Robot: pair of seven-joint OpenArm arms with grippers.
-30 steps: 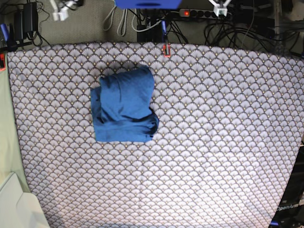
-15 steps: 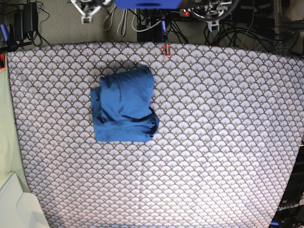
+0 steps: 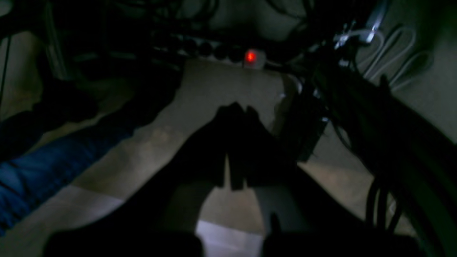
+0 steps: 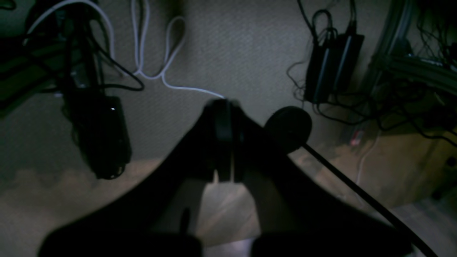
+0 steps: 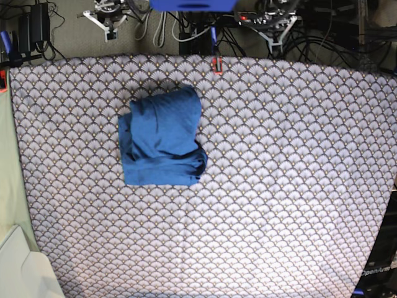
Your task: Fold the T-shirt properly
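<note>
Left wrist view: one left gripper (image 3: 234, 142), jaws pressed together, empty, facing one red-lit power strip (image 3: 250, 57).

Right wrist view: one right gripper (image 4: 224, 137), closed on nothing, above floor cables.

Base view: one folded T-shirt (image 5: 161, 138) lies on the patterned table (image 5: 291, 161), left of centre, well apart from both grippers.

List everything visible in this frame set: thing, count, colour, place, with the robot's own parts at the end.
T-shirt: one, royal blue, folded into a bundle, left of the table's middle in the base view.
Tablecloth: one, pale with a dark fan-scale pattern, covering the table.
Red clip: one, at the cloth's far edge, near its middle.
Power strip: one, dark with a lit red switch, on the floor beyond the table.
Cables: several, black and white, on the floor beyond the table.
Pale box: one, off-white, bottom-left corner of the base view.
Left gripper: one, dark, jaws together, empty, over the floor.
Right gripper: one, dark, jaws together, empty, over the floor.
</note>
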